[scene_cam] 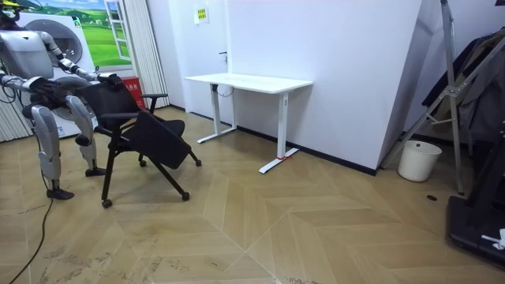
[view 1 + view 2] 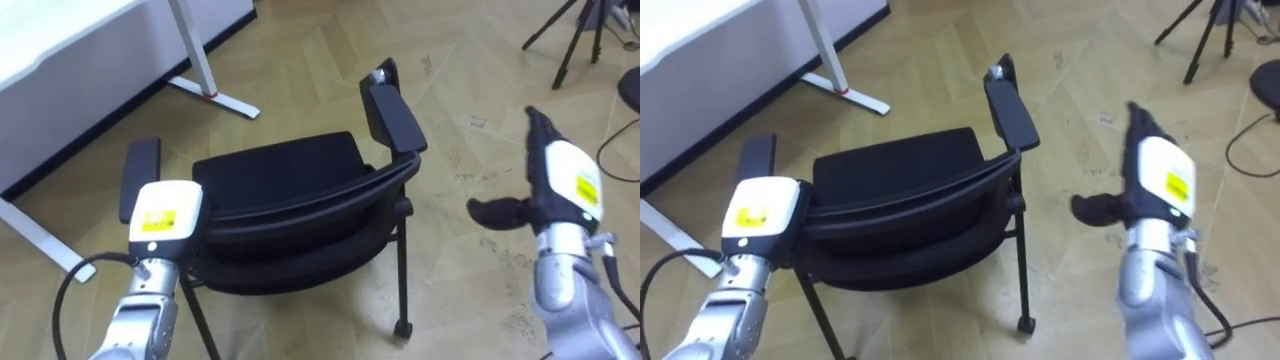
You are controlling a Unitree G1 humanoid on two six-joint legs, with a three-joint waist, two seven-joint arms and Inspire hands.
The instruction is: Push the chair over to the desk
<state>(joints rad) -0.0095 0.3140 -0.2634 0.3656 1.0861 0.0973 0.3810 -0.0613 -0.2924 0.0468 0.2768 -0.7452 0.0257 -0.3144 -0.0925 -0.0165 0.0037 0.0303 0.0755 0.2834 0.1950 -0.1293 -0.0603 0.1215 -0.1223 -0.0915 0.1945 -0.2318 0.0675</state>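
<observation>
A black chair (image 2: pixel 290 190) with two armrests stands on the wood floor, its back towards me and its seat facing the white desk. My left hand (image 2: pixel 165 212) is at the left end of the backrest, just below the left armrest (image 2: pixel 140 175); its white back covers what lies under it. My right hand (image 2: pixel 560 180) hangs open to the right of the chair, fingers straight and thumb spread, a clear gap away from the right armrest (image 2: pixel 392 115). In the room view I stand upright behind the chair (image 1: pixel 146 134) at the room view's left.
A white desk (image 1: pixel 248 81) stands against the wall beyond the chair, and its foot (image 2: pixel 215 95) lies on the floor just ahead. A tripod (image 2: pixel 575 30) stands at the far right. A white bin (image 1: pixel 418 160) sits by the wall.
</observation>
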